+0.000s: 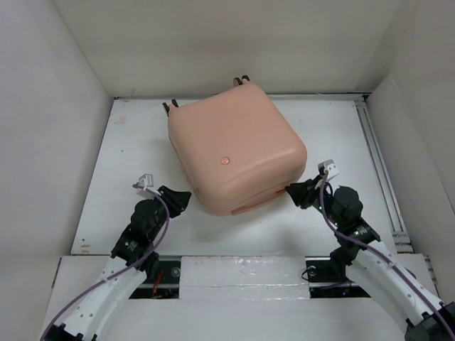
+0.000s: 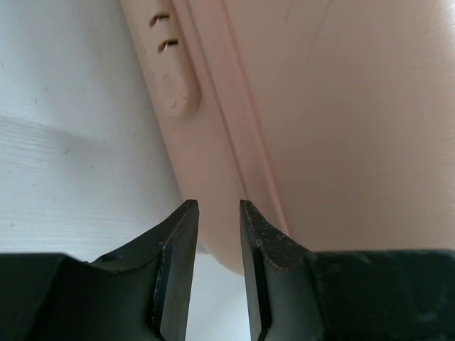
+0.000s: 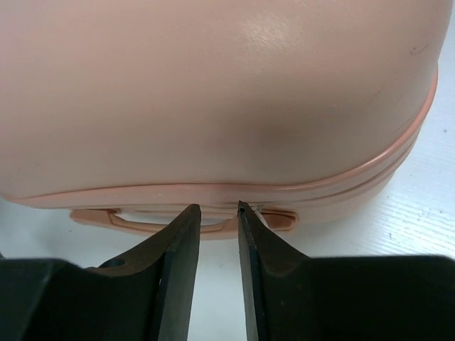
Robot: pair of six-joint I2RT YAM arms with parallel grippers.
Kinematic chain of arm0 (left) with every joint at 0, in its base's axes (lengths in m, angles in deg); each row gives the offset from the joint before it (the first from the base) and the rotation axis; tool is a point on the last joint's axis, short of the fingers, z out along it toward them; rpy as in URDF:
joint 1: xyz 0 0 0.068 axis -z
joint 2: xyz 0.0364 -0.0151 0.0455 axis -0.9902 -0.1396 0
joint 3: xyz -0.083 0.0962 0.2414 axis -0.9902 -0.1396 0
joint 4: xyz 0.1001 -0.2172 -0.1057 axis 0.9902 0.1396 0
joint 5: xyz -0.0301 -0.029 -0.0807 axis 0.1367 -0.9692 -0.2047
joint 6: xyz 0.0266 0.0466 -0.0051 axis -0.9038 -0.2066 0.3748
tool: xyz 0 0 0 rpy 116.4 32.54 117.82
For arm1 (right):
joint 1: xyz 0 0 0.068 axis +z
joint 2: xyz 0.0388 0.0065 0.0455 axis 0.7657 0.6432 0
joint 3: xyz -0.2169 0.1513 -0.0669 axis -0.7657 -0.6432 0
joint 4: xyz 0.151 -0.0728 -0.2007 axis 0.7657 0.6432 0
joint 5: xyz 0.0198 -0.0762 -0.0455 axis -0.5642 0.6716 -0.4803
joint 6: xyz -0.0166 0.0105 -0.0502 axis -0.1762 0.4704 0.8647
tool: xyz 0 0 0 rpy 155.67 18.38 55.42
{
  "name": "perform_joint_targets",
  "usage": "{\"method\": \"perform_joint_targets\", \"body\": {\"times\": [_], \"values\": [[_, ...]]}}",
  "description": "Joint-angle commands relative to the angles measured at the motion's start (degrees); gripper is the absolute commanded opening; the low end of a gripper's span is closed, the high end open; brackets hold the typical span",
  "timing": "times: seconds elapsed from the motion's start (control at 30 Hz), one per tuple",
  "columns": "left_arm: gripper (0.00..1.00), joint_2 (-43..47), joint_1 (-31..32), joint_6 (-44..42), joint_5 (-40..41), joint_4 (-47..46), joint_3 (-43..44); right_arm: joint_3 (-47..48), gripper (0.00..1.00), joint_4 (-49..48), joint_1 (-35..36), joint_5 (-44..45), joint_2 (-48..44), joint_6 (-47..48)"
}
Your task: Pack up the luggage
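Observation:
The luggage (image 1: pixel 234 142) is a pale peach-pink hard-shell suitcase lying closed on the white table (image 1: pixel 121 185), turned a little, with its wheels (image 1: pixel 242 79) at the far side. My left gripper (image 1: pixel 186 198) is at its near-left corner, jaws almost together and holding nothing. In the left wrist view (image 2: pixel 219 204) the shell (image 2: pixel 341 106) fills the frame just ahead of the tips. My right gripper (image 1: pixel 290 190) is at the near-right side, jaws almost together and empty. In the right wrist view (image 3: pixel 219 206) its tips sit at the shell's (image 3: pixel 213 92) seam, just above the handle (image 3: pixel 142 220).
White walls (image 1: pixel 57 106) enclose the table on the left, back and right. A metal rail (image 1: pixel 380 177) runs along the right edge. A small round button (image 1: pixel 225 160) sits on the lid. A moulded foot (image 2: pixel 174 85) sticks out from the luggage's side.

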Motion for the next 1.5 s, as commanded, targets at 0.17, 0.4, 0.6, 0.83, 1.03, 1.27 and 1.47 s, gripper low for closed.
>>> {"method": "perform_joint_targets", "body": {"times": [0.17, 0.4, 0.6, 0.83, 1.03, 1.27, 1.47], "values": [[0.25, -8.14, 0.08, -1.54, -5.86, -8.50, -2.04, -0.26, 0.42, -8.25, -5.19, -4.25, 9.63, 0.99], [0.25, -8.67, 0.08, -3.21, -7.00, -9.37, -2.05, -2.28, 0.49, -9.92, -10.47, -10.14, 9.64, -2.01], [0.25, -9.72, 0.08, -3.21, -8.93, -11.58, -2.57, -2.28, 0.52, -12.72, -11.70, -17.34, 13.94, -1.48], [0.25, -13.14, 0.08, -3.74, -10.87, -14.74, -2.57, -2.98, 0.42, -15.98, -11.70, -20.35, 17.19, -0.87], [0.25, -13.68, 0.08, -3.74, -12.62, -16.41, -2.57, -1.84, 0.12, -18.36, -11.70, -19.73, 18.78, -0.34], [0.25, -18.94, 0.08, -3.74, -16.66, -24.83, -2.57, -4.04, 0.00, -17.32, -6.70, -18.33, 14.83, -2.10], [0.25, -27.47, 0.08, -2.60, -18.78, -32.22, 0.76, -0.97, 0.00, -3.97, 9.90, -6.04, 10.26, -2.10]]}}
